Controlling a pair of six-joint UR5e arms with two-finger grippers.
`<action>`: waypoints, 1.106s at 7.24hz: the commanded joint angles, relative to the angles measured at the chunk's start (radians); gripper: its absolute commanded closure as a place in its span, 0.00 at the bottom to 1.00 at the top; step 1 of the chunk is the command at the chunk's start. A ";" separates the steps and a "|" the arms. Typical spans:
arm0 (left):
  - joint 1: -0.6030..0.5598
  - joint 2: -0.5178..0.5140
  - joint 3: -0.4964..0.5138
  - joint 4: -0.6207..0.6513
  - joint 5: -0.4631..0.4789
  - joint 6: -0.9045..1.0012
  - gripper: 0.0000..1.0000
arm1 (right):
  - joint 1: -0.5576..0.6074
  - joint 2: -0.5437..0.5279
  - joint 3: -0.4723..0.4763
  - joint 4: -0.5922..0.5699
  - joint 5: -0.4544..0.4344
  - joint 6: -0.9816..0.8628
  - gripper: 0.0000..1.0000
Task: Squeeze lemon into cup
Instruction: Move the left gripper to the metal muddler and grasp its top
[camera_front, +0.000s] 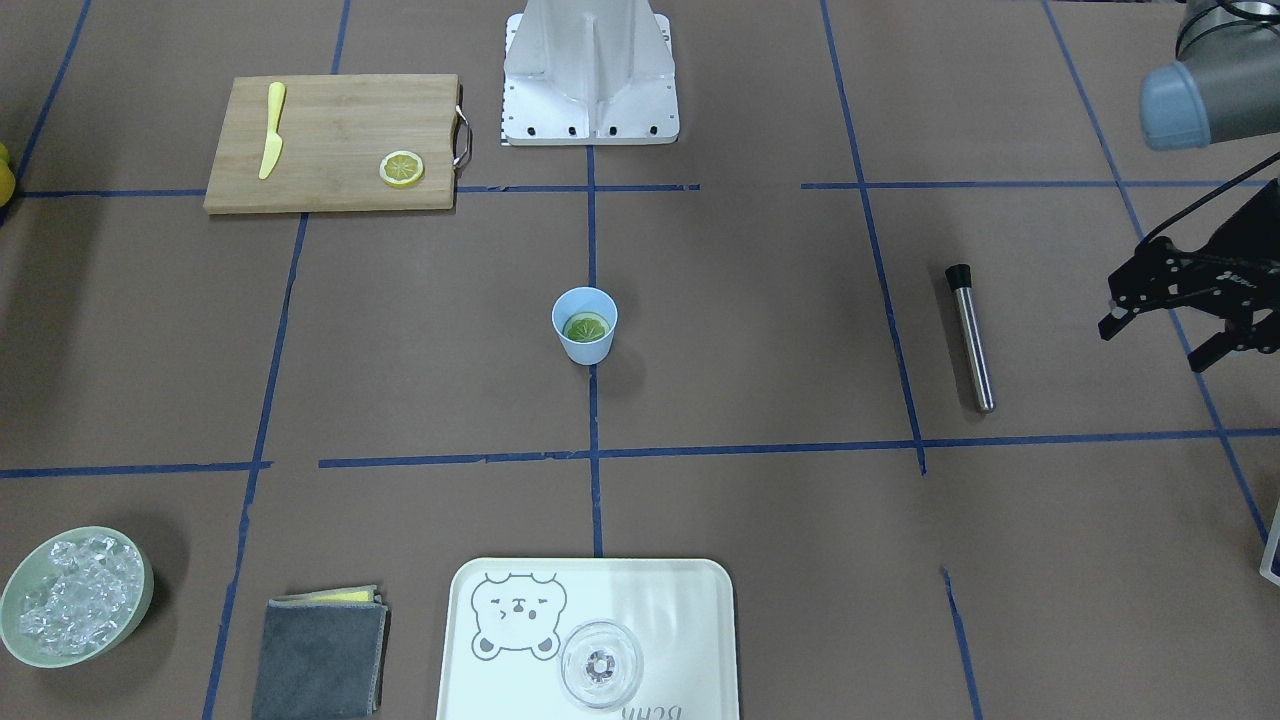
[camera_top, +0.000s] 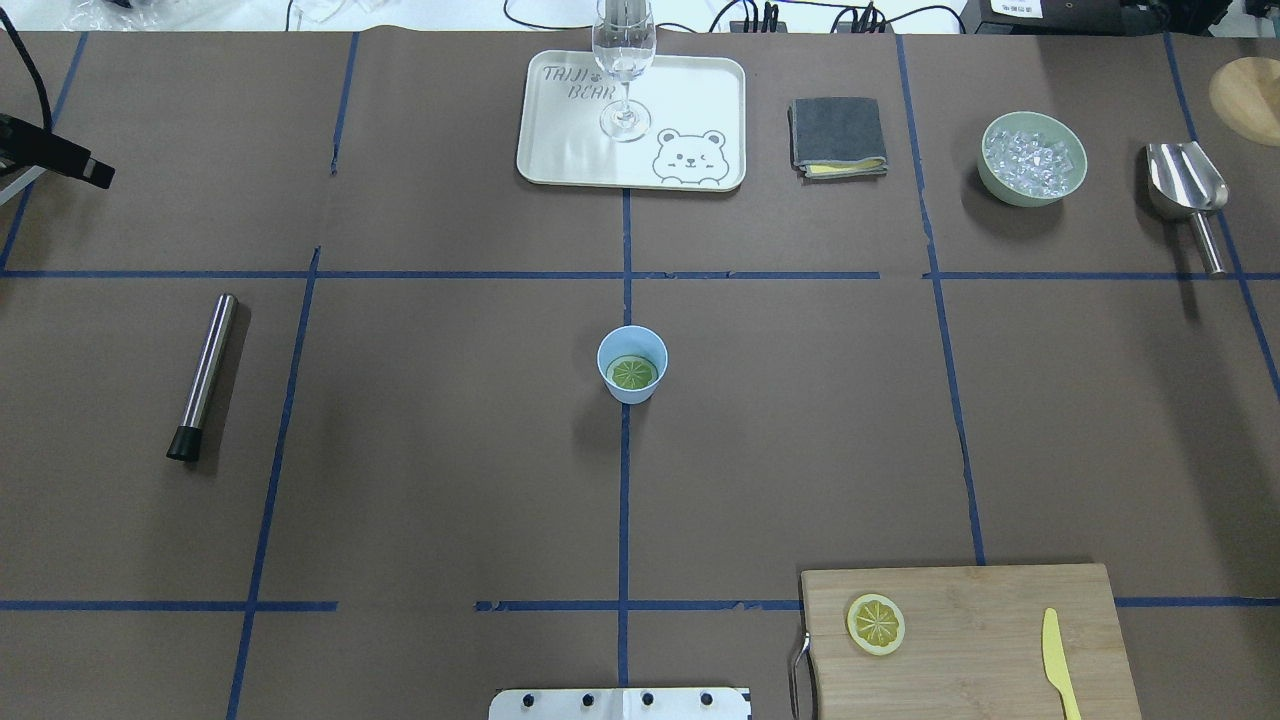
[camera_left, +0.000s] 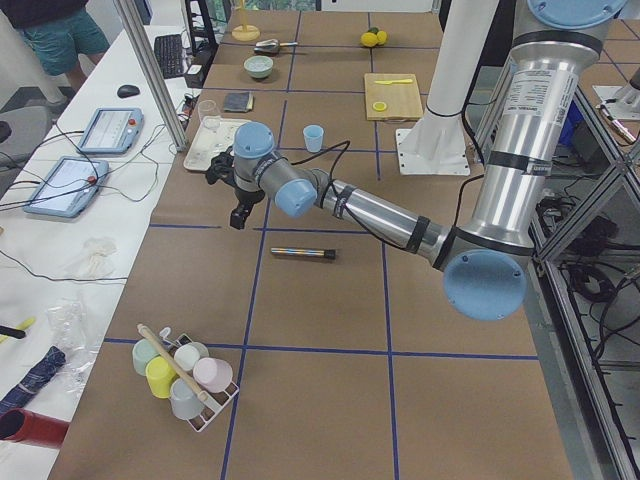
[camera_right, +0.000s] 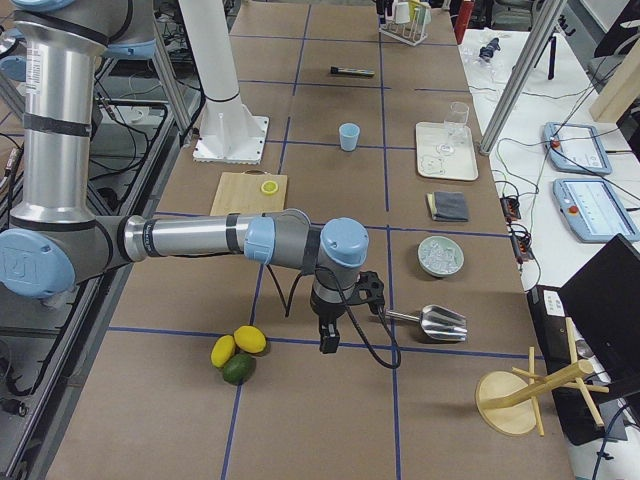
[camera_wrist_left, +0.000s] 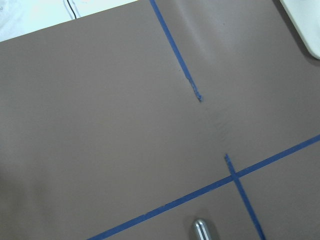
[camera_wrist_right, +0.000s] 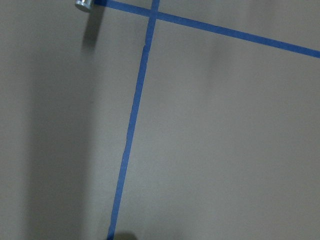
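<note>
The light-blue cup (camera_front: 588, 350) stands upright at the table's centre, also in the overhead view (camera_top: 630, 392). A greenish lemon slice (camera_front: 587, 326) lies inside it (camera_top: 633, 373). A second, yellow lemon slice (camera_front: 401, 168) lies on the wooden cutting board (camera_top: 876, 624). My left gripper (camera_front: 1155, 343) is open and empty, hovering far off to the cup's side beyond the steel rod. My right gripper (camera_right: 330, 343) shows only in the exterior right view, high over the table far from the cup, near the whole lemons. It is open.
A cutting board (camera_front: 330, 110) holds a yellow knife (camera_front: 271, 143). A steel rod with a black cap (camera_front: 971, 335) lies on my left side. Far edge: a bear tray (camera_top: 560, 150) with a clear glass (camera_top: 624, 60), a grey cloth (camera_top: 838, 135), an ice bowl (camera_top: 1033, 158), a metal scoop (camera_top: 1188, 190).
</note>
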 joint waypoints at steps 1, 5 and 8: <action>0.150 0.026 -0.018 -0.004 0.243 -0.275 0.00 | 0.002 0.007 -0.004 0.000 0.000 0.002 0.00; 0.288 0.029 0.088 -0.106 0.291 -0.384 0.14 | 0.011 0.014 0.008 0.000 -0.001 0.007 0.00; 0.307 0.028 0.172 -0.208 0.291 -0.341 0.17 | 0.017 0.014 0.006 0.000 -0.004 0.017 0.00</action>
